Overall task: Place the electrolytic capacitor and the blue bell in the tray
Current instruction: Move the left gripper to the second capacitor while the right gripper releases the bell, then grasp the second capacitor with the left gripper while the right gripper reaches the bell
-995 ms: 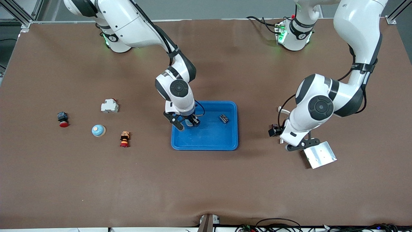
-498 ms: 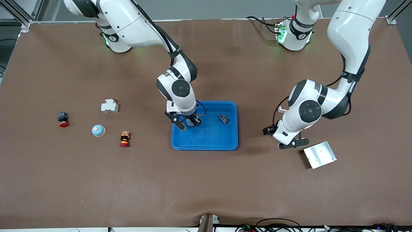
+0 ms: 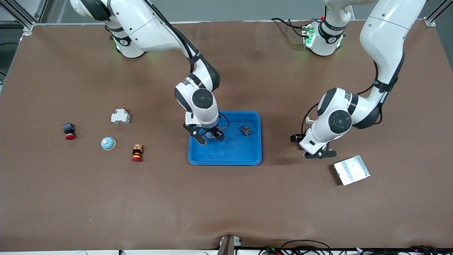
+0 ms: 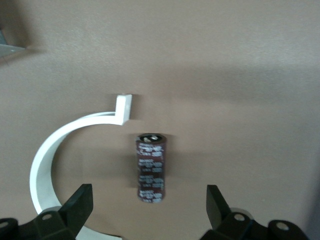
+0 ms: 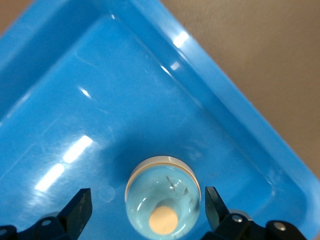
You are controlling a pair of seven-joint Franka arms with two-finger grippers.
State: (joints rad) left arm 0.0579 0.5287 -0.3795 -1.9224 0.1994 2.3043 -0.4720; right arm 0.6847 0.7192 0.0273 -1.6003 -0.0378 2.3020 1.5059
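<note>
From the front view I take the blue tray (image 3: pixel 244 156) as my landmark, sitting mid-table. My right gripper (image 3: pixel 208 136) is down inside the tray at the corner toward the right arm's end, fingers spread apart; the bell under it is hidden by the wrist here. A small dark component (image 3: pixel 246 130) lies in the tray near the rim toward the left arm's end. A second light blue bell (image 3: pixel 108 143) sits on the table well apart from the tray, toward the right arm's end, along with a white block (image 3: pixel 120 116), a red-capped button (image 3: pixel 69 131) and an orange-and-red stacked piece (image 3: pixel 137 152). My left gripper (image 3: pixel 318 154) hangs low over the table just off the tray toward the left arm's end, near the silver metal plate (image 3: pixel 351 170).

In the left wrist view, my left gripper (image 4: pixel 150 210) has its fingers wide apart and nothing is gripped. The electrolytic capacitor (image 4: pixel 151 167), dark with light print, lies on the brown table between them, outside the tray, beside a white curved plastic piece (image 4: pixel 55 150).

In the right wrist view, my right gripper (image 5: pixel 148 212) stands open. The blue bell (image 5: pixel 162 197) rests on the tray (image 5: pixel 100 100) floor between the fingers, near a corner, with a gap on each side.
</note>
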